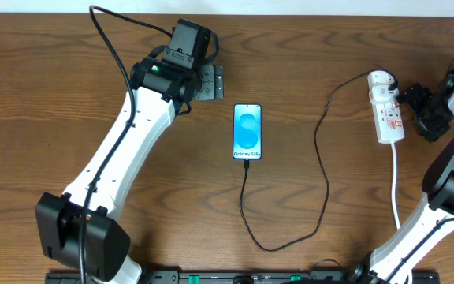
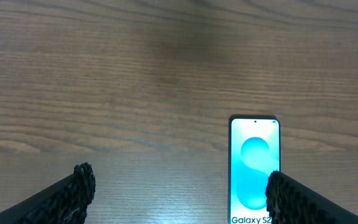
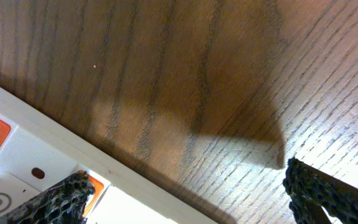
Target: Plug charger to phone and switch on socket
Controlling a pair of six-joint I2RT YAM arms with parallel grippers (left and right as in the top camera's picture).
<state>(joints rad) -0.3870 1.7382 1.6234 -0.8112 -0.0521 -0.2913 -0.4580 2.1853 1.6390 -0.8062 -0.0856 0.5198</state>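
Observation:
The phone (image 1: 247, 132) lies flat mid-table with its light-blue "Galaxy S25" screen up; it also shows in the left wrist view (image 2: 254, 168). The charger's thin black cable (image 1: 321, 158) runs from the phone's bottom edge, where its tip meets the phone, loops toward the front and rises to the socket (image 1: 387, 106), a white power strip at the right. My left gripper (image 1: 211, 82) is open and empty, left of and behind the phone (image 2: 182, 194). My right gripper (image 1: 410, 109) is open beside the strip's right side; one finger overlaps an orange-red switch (image 3: 92, 185) on the strip (image 3: 17, 134).
The strip's white cord (image 1: 395, 177) runs from the strip toward the front right, past the right arm's base. The left arm stretches diagonally across the left half of the wooden table (image 1: 46, 102).

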